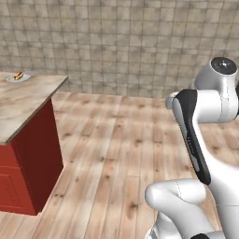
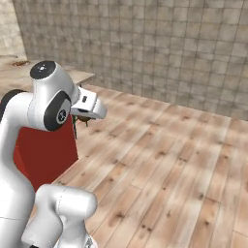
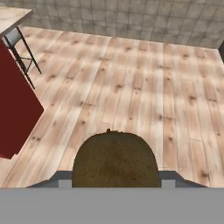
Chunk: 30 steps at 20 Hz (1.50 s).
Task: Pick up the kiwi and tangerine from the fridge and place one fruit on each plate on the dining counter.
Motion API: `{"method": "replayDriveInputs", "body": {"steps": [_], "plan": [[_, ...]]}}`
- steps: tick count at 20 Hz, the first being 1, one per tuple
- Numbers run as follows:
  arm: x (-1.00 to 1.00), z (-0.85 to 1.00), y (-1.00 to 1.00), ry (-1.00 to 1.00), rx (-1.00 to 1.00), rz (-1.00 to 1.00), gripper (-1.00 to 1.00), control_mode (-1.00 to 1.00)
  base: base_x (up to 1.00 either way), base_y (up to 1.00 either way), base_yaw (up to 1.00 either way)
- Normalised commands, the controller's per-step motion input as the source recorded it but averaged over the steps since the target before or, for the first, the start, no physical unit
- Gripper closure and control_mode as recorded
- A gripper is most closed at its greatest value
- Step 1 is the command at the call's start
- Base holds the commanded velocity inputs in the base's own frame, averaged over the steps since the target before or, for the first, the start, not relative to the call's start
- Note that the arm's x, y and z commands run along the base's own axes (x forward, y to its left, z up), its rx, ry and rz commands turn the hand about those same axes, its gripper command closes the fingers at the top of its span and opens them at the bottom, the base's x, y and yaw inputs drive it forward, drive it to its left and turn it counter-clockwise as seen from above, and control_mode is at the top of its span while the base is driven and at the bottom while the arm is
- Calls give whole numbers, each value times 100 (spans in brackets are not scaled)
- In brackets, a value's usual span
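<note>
The hand (image 3: 116, 181) is gripping the kiwi (image 3: 115, 160), which is filling the lower middle of the hand view between the two fingers; the fingers themselves are showing just as grey stubs at either side of the fruit. In the right base view the hand is sticking out to the right of the white wrist, with a dark speck of the fruit peeking out below. Beneath and ahead, the wooden floor (image 3: 131, 87) is lying wide and bare, giving open room out to the tiled wall (image 1: 121, 42). To the left, the red base of the worktop (image 1: 28, 98) is standing close, its corner jutting toward the arm. A stool (image 3: 19, 48) is standing against it, cut off by the edge of the hand view. Far back on the worktop, a pale plate (image 1: 17, 78) is carrying something small and red-orange, too tiny to identify.
</note>
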Motion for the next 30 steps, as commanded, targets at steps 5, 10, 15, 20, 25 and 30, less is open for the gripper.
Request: {"method": "replayDriveInputs", "body": {"steps": [5,10,15,20,25,30], "plan": [[0,0,0,0,0,0,100,100,100,-41,16],[0,0,0,0,0,0,100,100,100,-38,13],[0,0,0,0,0,0,100,100,100,-34,13],[0,0,0,0,0,0,100,100,100,-26,29],[0,0,0,0,0,0,100,100,100,-4,59],[0,0,0,0,0,0,100,100,96,-4,75]]}}
